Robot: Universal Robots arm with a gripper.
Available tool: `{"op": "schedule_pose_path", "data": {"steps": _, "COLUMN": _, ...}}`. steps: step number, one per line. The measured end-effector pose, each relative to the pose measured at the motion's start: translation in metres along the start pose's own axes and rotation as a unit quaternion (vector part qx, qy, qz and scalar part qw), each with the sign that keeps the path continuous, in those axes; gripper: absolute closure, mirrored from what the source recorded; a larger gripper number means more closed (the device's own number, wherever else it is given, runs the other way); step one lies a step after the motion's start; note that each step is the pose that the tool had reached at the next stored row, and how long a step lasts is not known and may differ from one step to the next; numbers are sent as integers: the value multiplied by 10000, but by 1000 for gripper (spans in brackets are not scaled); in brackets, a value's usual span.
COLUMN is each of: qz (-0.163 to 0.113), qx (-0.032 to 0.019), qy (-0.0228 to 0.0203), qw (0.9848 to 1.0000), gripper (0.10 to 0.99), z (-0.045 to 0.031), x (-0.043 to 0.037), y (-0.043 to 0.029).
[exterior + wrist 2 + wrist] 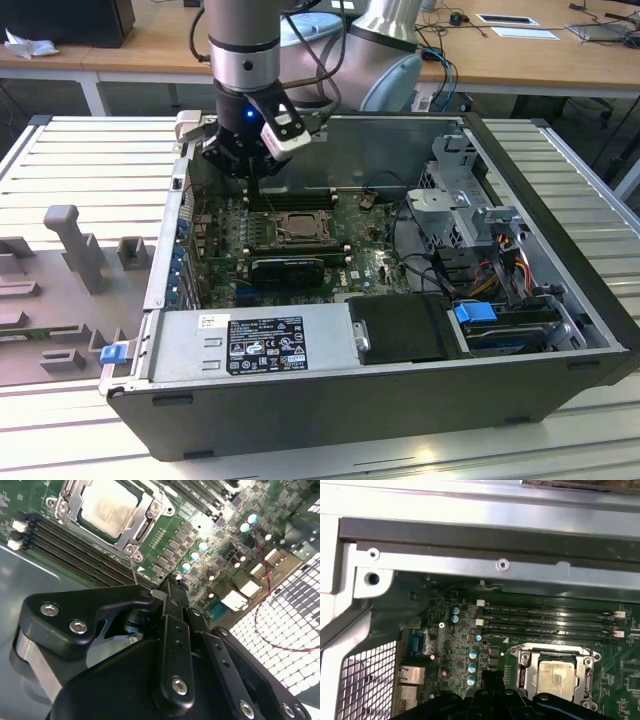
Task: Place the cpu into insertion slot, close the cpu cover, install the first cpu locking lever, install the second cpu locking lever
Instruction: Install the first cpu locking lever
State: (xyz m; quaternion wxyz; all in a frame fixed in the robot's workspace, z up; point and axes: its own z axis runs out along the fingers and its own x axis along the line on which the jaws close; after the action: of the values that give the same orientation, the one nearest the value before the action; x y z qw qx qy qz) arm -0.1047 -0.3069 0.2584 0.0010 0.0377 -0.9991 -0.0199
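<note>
Silver-grey cpu (pixel 107 506), print unreadable, lies framed by the cpu cover (pixel 90 528).

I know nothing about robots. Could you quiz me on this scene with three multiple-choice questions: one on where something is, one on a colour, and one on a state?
1. Where does the small square cpu with the pale silver-grey metal top lie?
A on a chair; B in the square metal-framed insertion slot; C on a shelf.
2. What colour is the flat circuit board?
A green; B red; C white.
3. How is the dark grey metal computer case?
A shut; B upside down; C open, its insides showing.

Answers: B, the slot's frame surrounds the chip in both wrist views; A, green shows between the parts; C, the board is in plain sight in the exterior view.
</note>
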Motion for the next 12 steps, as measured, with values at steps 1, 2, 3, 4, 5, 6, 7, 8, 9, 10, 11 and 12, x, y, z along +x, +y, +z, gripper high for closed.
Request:
{"op": "schedule_pose_path", "data": {"steps": 1, "qz": 0, "qx": 0, "qy": 0, "qw": 10000, "gripper": 980, "z": 4, "x": 1, "y": 10}}
{"op": "schedule_pose_path", "data": {"steps": 2, "qz": 0, "qx": 1, "qy": 0, "qw": 10000, "gripper": 980, "z": 8, "x": 7, "y": 22}}
{"op": "schedule_pose_path", "data": {"steps": 3, "qz": 0, "qx": 0, "qy": 0, "qw": 10000, "gripper": 980, "z": 13, "x": 17, "y": 37}}
{"op": "schedule_pose_path", "data": {"steps": 4, "qz": 0, "qx": 0, "qy": 1, "qw": 10000, "gripper": 980, "z": 17, "x": 23, "y": 50}}
{"op": "schedule_pose_path", "data": {"steps": 5, "qz": 0, "qx": 0, "qy": 1, "qw": 10000, "gripper": 980, "z": 24, "x": 22, "y": 96}}
{"op": "schedule_pose_path", "data": {"steps": 6, "qz": 0, "qx": 0, "qy": 0, "qw": 10000, "gripper": 980, "z": 31, "x": 22, "y": 131}}
{"op": "schedule_pose_path", "data": {"steps": 7, "qz": 0, "qx": 1, "qy": 0, "qw": 10000, "gripper": 980, "z": 40, "x": 19, "y": 181}}
{"op": "schedule_pose_path", "data": {"steps": 8, "qz": -1, "qx": 8, "qy": 1, "qw": 10000, "gripper": 980, "z": 50, "x": 2, "y": 225}}
{"op": "schedule_pose_path", "data": {"steps": 9, "qz": 1, "qx": 8, "qy": 1, "qw": 10000, "gripper": 980, "z": 52, "x": -17, "y": 224}}
{"op": "schedule_pose_path", "data": {"steps": 10, "qz": 8, "qx": 8, "qy": 1, "qw": 10000, "gripper": 980, "z": 52, "x": -32, "y": 223}}
{"op": "schedule_pose_path", "data": {"steps": 11, "qz": 10, "qx": 9, "qy": 1, "qw": 10000, "gripper": 980, "z": 51, "x": -40, "y": 222}}
{"op": "schedule_pose_path", "data": {"steps": 12, "qz": 12, "qx": 9, "qy": 1, "qw": 10000, "gripper": 980, "z": 51, "x": -49, "y": 222}}
